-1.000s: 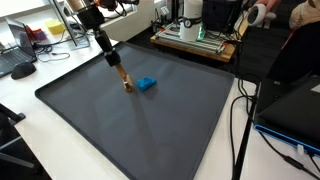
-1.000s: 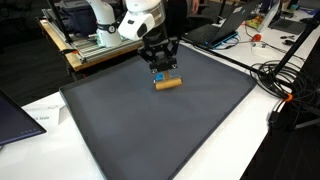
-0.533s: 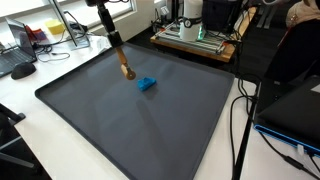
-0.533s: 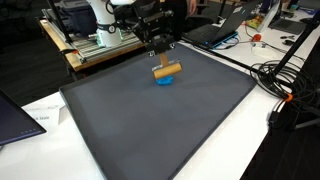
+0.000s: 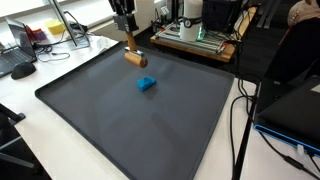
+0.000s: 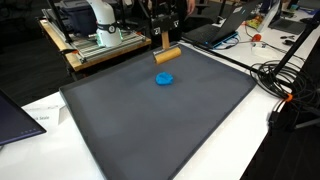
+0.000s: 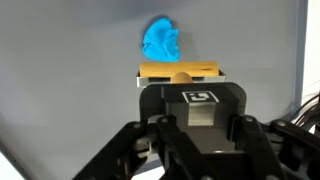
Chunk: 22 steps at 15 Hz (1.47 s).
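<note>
Wood roller (image 5: 135, 59) hangs in air, clamped betw. fingers of gripper, well clear of mat (image 5: 100, 125). Roller is tan, short, approx. level. Jaws clenched on it, grasping its handle. In wrist view the roller (image 7: 178, 71) runs crosswise, w/ neither end sticking out past the fingers.

Gripper points down, w/ arm (image 5: 122, 10) entering from top edge of an exterior view. It sits over the far part of the mat, near the mat's far edge. Same in an exterior view from the opposite side: roller (image 6: 167, 55) under gripper (image 6: 162, 43), nothing touching it from below.

Blue piece (image 5: 146, 84) lies flat on mat, apart from roller, no contact. In an exterior view it (image 6: 163, 79) shows right under the roller in the picture. In wrist view the blue piece (image 7: 161, 40) shows just past the roller's far edge, small, irregular outline; exact shape can't tell.

Mat is dark grey, big, covers most of a white table (image 5: 25, 90).

Around it:
- cables (image 6: 285, 78) at one side of mat, on table
- dark laptop (image 6: 12, 115) at a near corner, w/ paper (image 6: 42, 112) beside it
- rack (image 6: 95, 45) w/ white robot base (image 6: 100, 15) behind mat's far edge
</note>
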Available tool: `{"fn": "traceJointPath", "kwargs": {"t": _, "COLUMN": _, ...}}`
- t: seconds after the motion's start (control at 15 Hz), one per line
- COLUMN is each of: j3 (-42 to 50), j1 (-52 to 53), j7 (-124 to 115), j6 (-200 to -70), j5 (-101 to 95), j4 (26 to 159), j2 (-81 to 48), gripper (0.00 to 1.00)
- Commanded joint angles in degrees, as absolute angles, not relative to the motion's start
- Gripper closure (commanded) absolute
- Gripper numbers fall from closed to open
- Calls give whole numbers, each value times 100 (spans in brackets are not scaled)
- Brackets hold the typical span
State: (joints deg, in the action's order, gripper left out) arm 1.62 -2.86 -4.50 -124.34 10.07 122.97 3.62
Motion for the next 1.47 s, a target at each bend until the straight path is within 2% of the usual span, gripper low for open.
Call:
{"fn": "traceJointPath", "kwargs": {"t": 0.0, "j3": -102, "j1": -49, "j7": -685, "j6": -12422, "j5": 160, "j4": 12496, "j2": 736, "gripper": 78}}
{"fn": "traceJointPath", "kwargs": {"t": 0.73, "j3": -879, "j1": 639, "j7": -663, "j6": -11870, "j5": -1478, "j4": 11859, "j2": 21, "gripper": 78}}
{"fn": "traceJointPath", "kwargs": {"t": 1.4, "j3": -954, "j1": 1097, "j7": -81, "j6": -11743, "j5": -2263, "j4": 10942, "j2": -1293, "gripper": 78}}
